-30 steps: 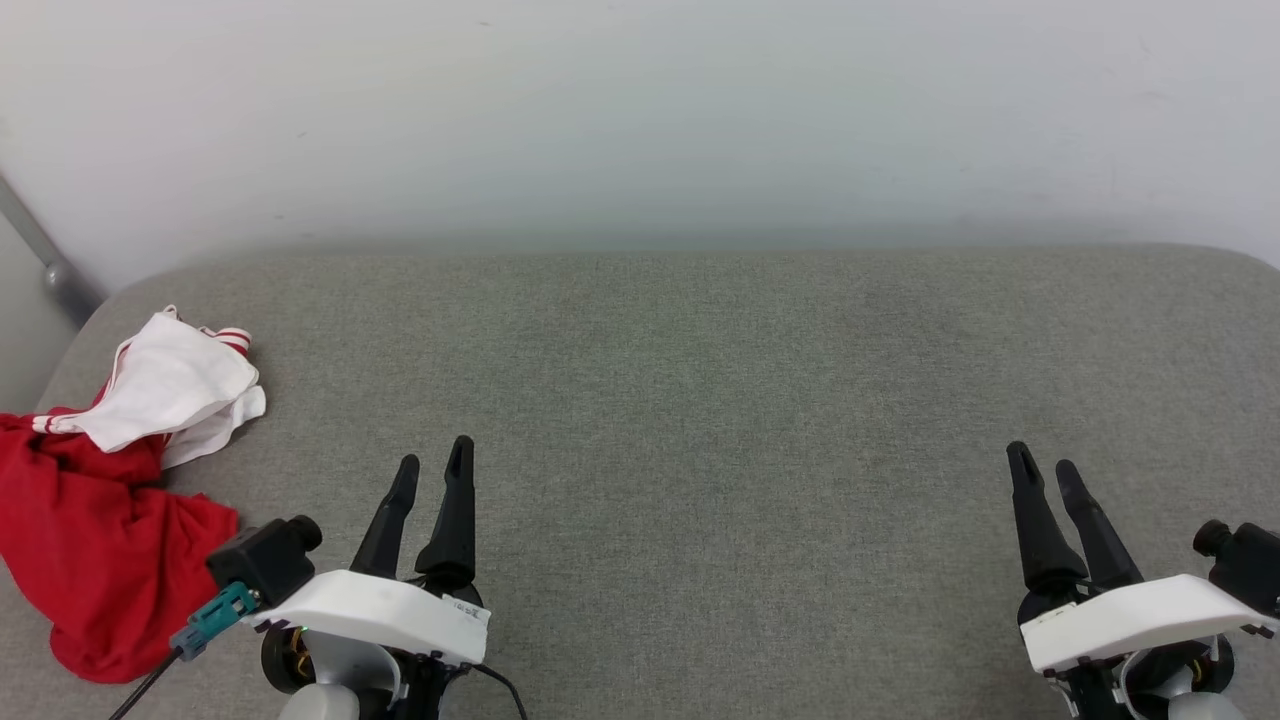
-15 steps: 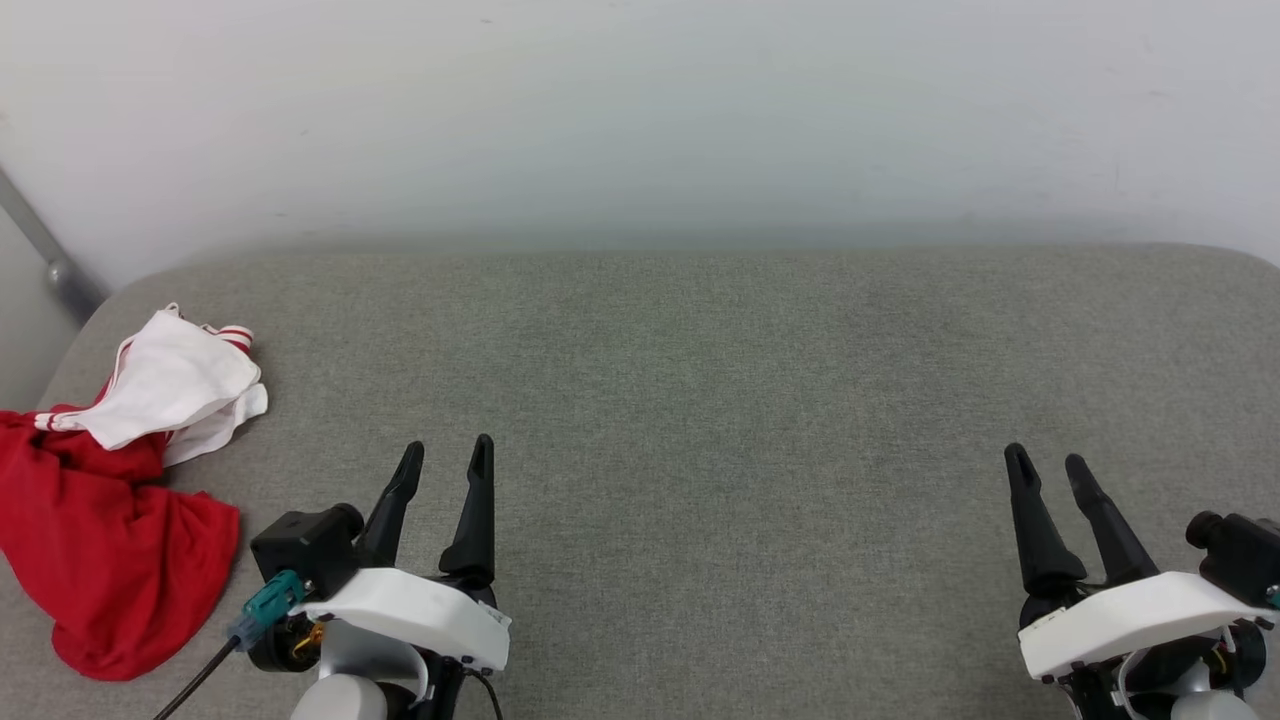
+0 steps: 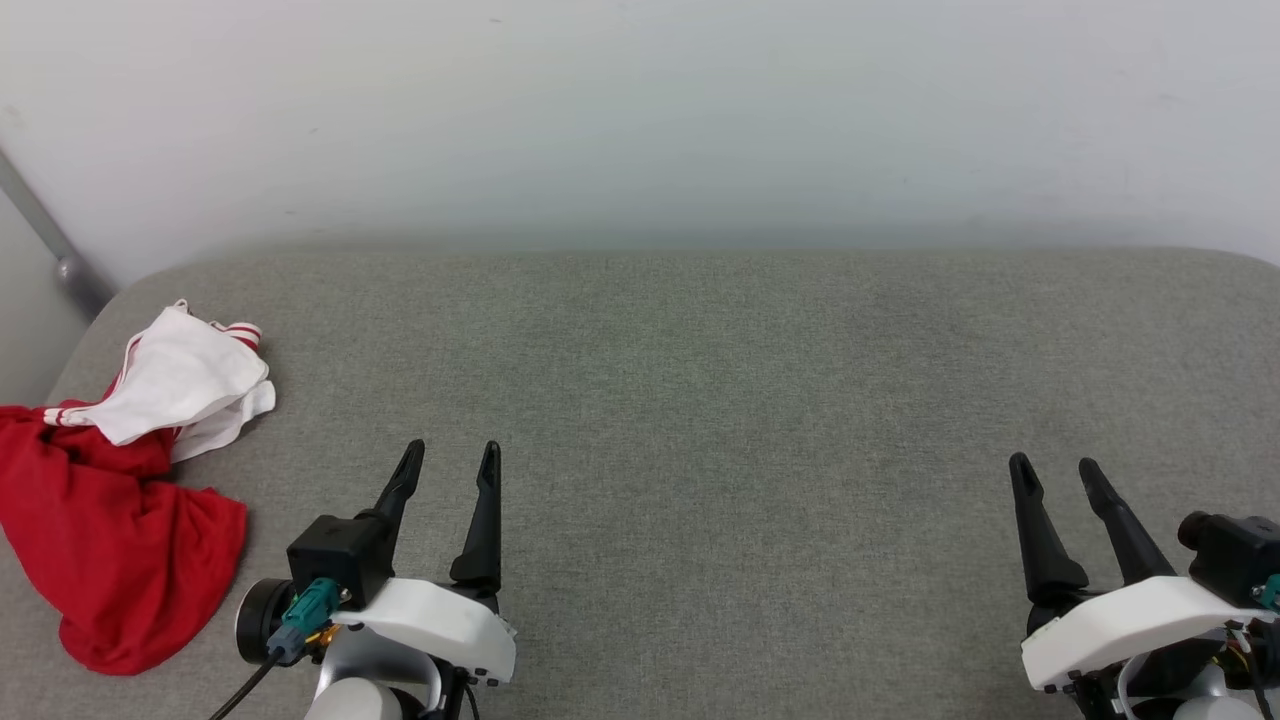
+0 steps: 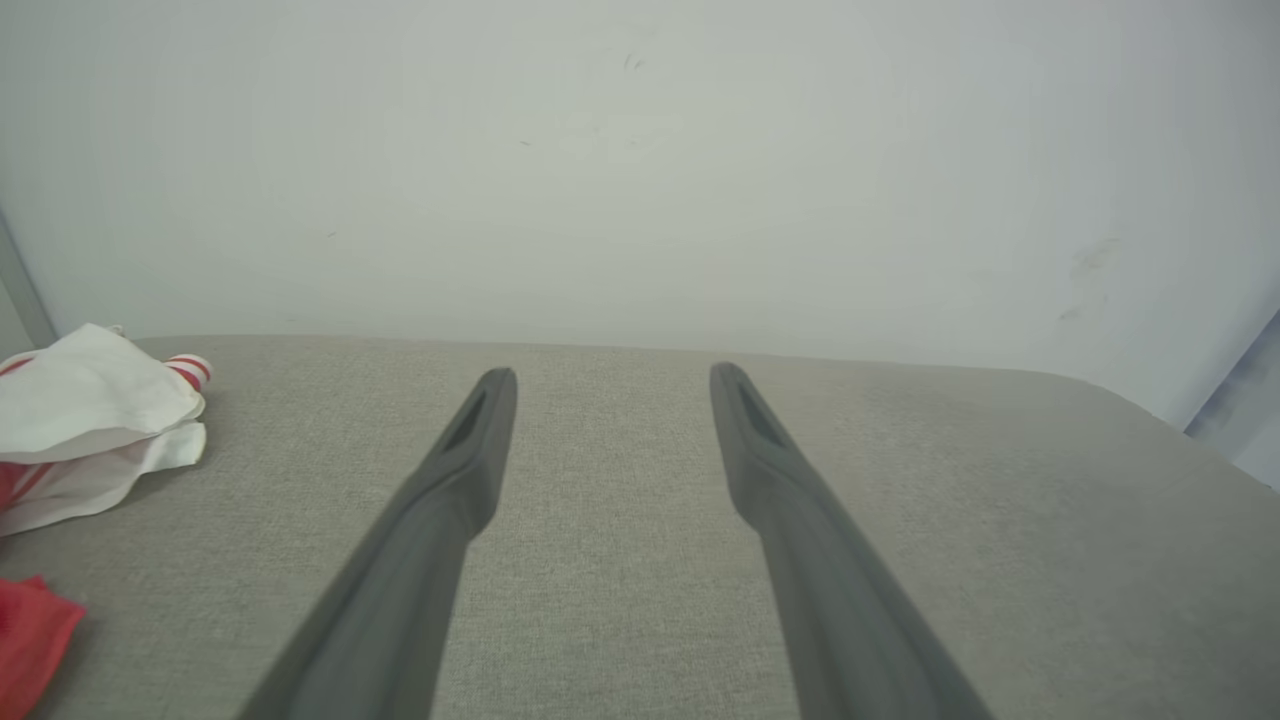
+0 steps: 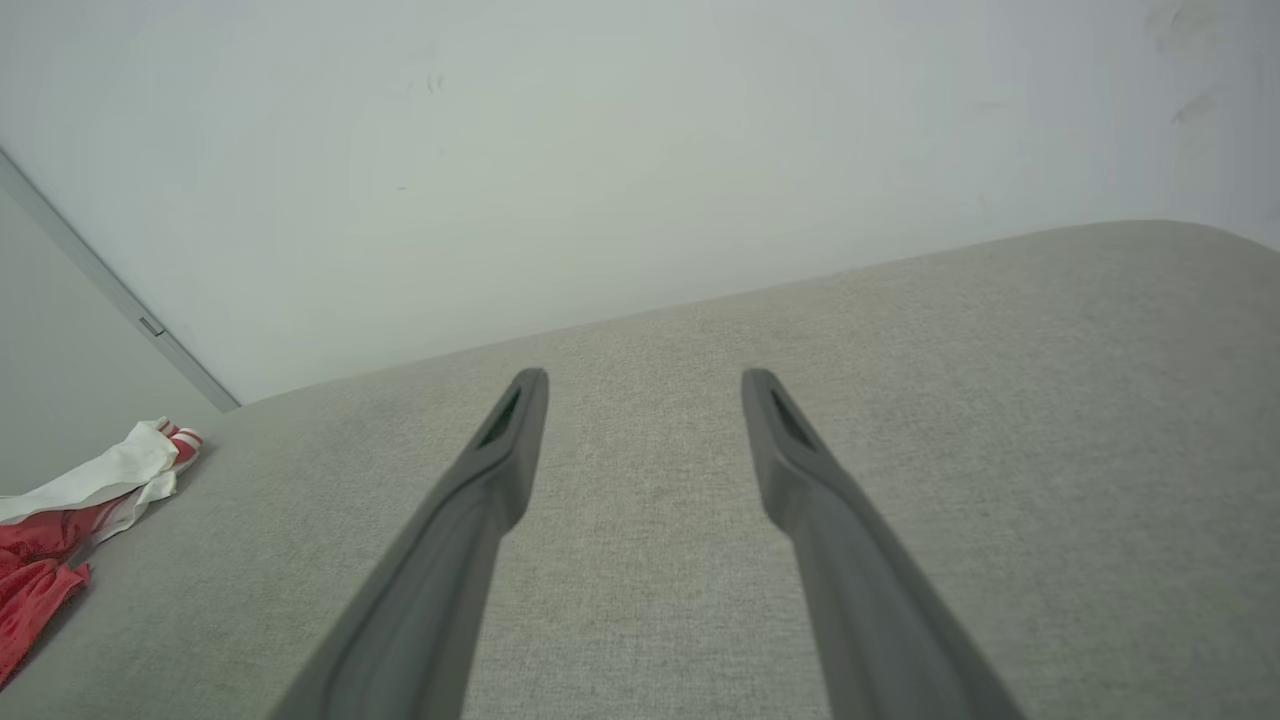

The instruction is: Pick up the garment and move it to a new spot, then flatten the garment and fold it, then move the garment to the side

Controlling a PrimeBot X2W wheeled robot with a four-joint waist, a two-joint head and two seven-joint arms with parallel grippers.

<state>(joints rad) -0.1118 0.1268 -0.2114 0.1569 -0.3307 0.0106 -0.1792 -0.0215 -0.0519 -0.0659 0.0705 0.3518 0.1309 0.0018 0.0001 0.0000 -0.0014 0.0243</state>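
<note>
The garment (image 3: pixel 120 520) is found crumpled at the left edge of the grey fabric surface (image 3: pixel 720 400), with the red body nearer the front and a white sleeve with striped trim lying over it.

No step is judged done: pick-up, relocation, flattening, folding and setting aside all remain.

The left gripper (image 3: pixel 452 447) is seen near the front edge, apart from the garment, jaws spread wide and holding nothing. The right gripper (image 3: pixel 1053 463) is placed by the front right corner, likewise wide open and empty.

A pale wall (image 3: pixel 640 120) bounds the far edge, and a grey rail (image 3: pixel 45 240) is noted beyond the far left corner. No obstacle is noted between the left gripper and the garment.
</note>
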